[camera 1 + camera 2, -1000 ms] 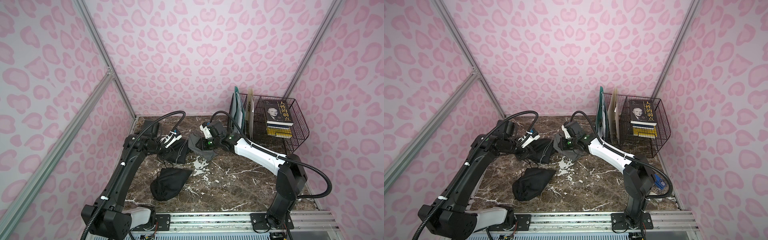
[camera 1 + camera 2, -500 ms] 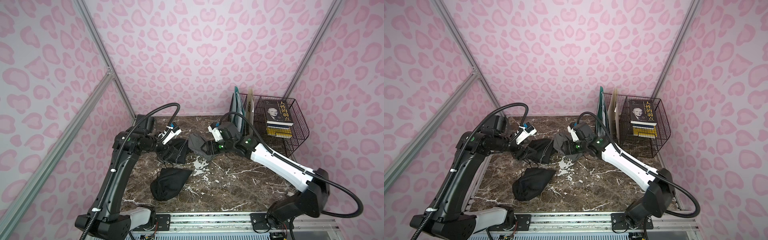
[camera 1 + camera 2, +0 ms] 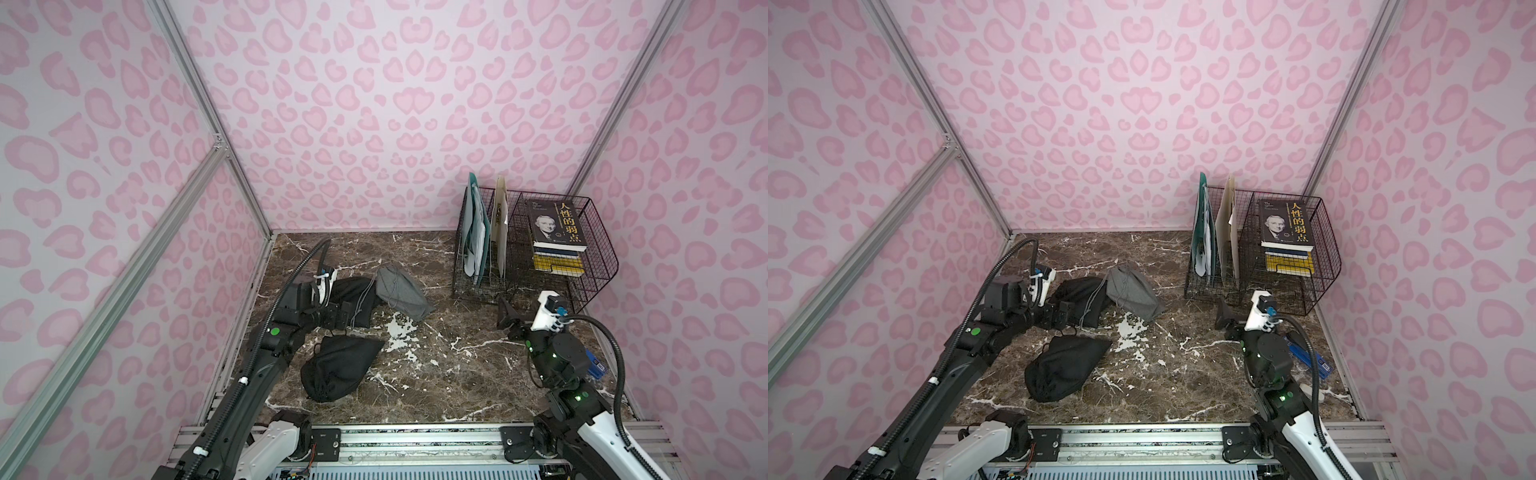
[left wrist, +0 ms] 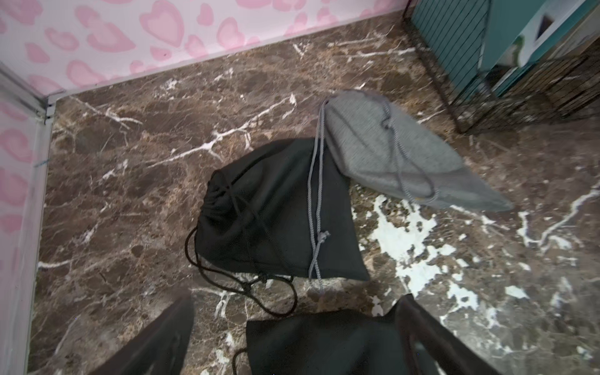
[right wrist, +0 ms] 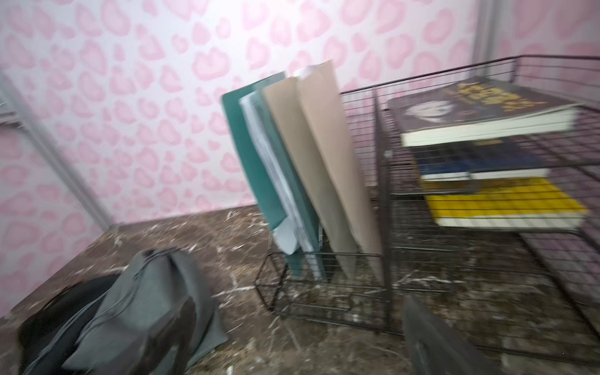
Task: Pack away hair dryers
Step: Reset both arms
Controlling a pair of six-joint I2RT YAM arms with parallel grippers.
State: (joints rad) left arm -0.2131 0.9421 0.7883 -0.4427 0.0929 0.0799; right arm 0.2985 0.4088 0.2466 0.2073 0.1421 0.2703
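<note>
Brown marble tabletop (image 3: 457,374), pink heart-print walls (image 3: 374,124). Left gripper (image 3: 340,316): jaws spread wide, holding nothing; flat black pouch (image 4: 279,211) just ahead, bulging black pouch (image 3: 336,368) below, grey pouch (image 4: 389,156) farther ahead, grey cord (image 4: 313,194) lying across flat black pouch. Right gripper (image 3: 509,311): jaws spread wide, empty; wire rack (image 5: 383,194) just ahead. Hair dryers: hidden, position not determinable.
</note>
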